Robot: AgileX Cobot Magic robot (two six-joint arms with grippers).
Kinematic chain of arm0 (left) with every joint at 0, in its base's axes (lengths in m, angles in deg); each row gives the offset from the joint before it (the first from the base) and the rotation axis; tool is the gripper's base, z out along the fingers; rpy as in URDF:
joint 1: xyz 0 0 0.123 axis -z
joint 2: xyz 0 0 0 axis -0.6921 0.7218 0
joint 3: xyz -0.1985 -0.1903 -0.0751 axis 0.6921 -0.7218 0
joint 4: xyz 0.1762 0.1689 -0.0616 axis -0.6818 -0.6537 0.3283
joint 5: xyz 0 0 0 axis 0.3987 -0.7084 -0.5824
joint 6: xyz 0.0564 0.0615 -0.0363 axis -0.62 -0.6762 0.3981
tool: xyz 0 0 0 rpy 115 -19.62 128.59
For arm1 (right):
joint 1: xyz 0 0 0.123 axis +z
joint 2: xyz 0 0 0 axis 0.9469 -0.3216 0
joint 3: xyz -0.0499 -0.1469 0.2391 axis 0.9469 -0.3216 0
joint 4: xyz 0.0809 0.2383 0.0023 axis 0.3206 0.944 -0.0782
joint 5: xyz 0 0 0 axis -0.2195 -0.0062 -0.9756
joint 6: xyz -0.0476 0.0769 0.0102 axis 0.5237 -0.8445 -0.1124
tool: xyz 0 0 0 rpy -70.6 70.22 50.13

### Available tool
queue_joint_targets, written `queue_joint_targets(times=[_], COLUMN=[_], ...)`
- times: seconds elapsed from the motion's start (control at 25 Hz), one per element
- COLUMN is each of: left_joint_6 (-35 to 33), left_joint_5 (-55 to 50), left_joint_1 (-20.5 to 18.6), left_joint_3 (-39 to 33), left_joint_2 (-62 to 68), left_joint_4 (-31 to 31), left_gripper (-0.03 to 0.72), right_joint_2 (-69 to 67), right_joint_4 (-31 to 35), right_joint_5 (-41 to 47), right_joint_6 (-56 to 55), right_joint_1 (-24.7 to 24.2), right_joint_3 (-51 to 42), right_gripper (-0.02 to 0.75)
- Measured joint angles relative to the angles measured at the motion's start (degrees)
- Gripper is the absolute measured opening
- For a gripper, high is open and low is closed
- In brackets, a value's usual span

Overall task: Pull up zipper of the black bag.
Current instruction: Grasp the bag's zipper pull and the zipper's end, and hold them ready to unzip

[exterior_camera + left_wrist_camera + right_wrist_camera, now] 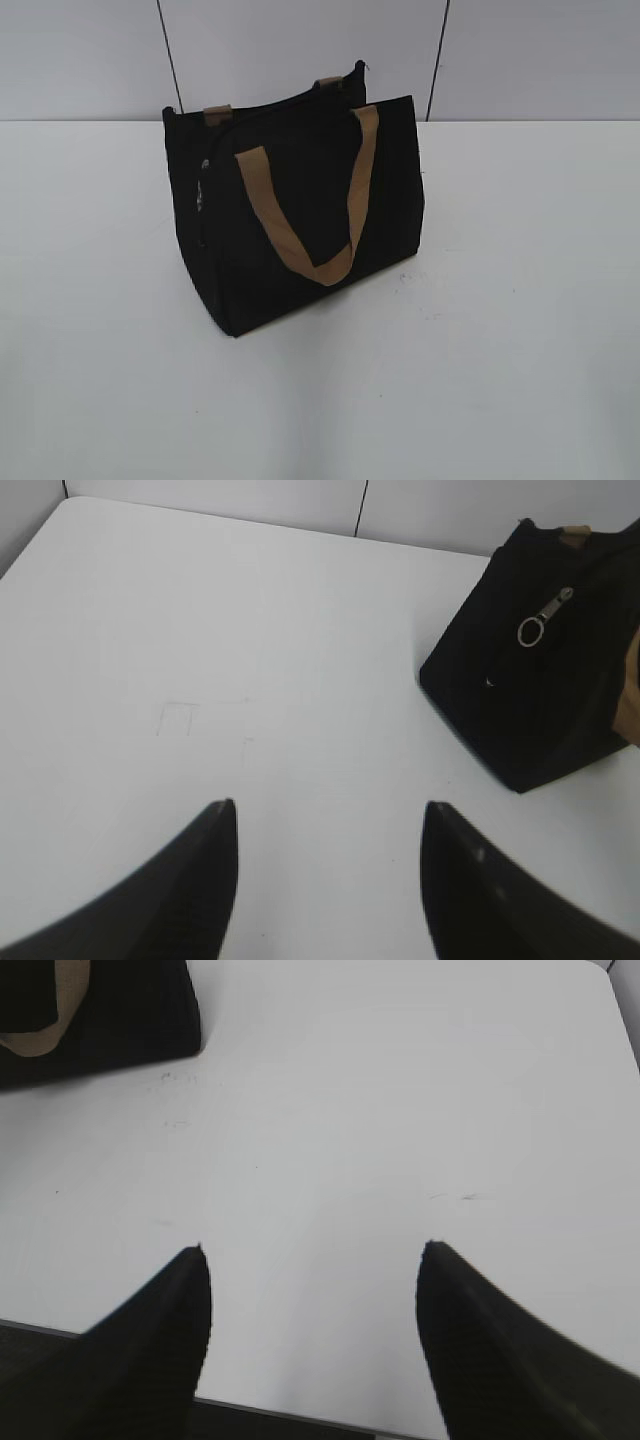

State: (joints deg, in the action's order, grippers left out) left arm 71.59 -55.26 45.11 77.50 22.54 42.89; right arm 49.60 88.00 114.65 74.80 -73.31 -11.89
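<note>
**Bag upright mid-table, both grippers clear of it**

The white table [520, 300] spreads bare on every side of the black bag [300, 230], standing toward its far edge. Left gripper [328, 815] and right gripper [312, 1252] hover apart from it, jaws wide, empty. The zipper [540, 622] hangs on the bag's wedge side.

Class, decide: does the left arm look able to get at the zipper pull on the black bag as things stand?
Probably yes. The zipper hangs exposed on the black bag side facing the left gripper, its jaws open, with only bare table between.
</note>
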Motion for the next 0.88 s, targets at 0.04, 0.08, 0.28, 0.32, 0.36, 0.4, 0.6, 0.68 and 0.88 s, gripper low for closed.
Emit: queue_joint_targets(times=[0.04,0.08,0.28,0.32,0.36,0.4,0.6,0.68,0.88], left_joint_6=[0.0,0.0,0.0,0.0,0.0,0.0,0.0,0.0,0.0], left_joint_5=[0.0,0.0,0.0,0.0,0.0,0.0,0.0,0.0,0.0], left_joint_1=[0.0,0.0,0.0,0.0,0.0,0.0,0.0,0.0,0.0], left_joint_3=[0.0,0.0,0.0,0.0,0.0,0.0,0.0,0.0,0.0], left_joint_2=[0.0,0.0,0.0,0.0,0.0,0.0,0.0,0.0,0.0], left_joint_4=[0.0,0.0,0.0,0.0,0.0,0.0,0.0,0.0,0.0], left_gripper=[0.438,0.438,0.438,0.438,0.438,0.438,0.438,0.438,0.438], right_joint_2=[0.0,0.0,0.0,0.0,0.0,0.0,0.0,0.0,0.0], right_joint_4=[0.0,0.0,0.0,0.0,0.0,0.0,0.0,0.0,0.0], right_joint_5=[0.0,0.0,0.0,0.0,0.0,0.0,0.0,0.0,0.0], right_joint_6=[0.0,0.0,0.0,0.0,0.0,0.0,0.0,0.0,0.0], right_joint_1=[0.0,0.0,0.0,0.0,0.0,0.0,0.0,0.0,0.0], right_joint_3=[0.0,0.0,0.0,0.0,0.0,0.0,0.0,0.0,0.0], right_gripper=[0.502,0.502,0.502,0.502,0.502,0.502,0.502,0.502,0.502])
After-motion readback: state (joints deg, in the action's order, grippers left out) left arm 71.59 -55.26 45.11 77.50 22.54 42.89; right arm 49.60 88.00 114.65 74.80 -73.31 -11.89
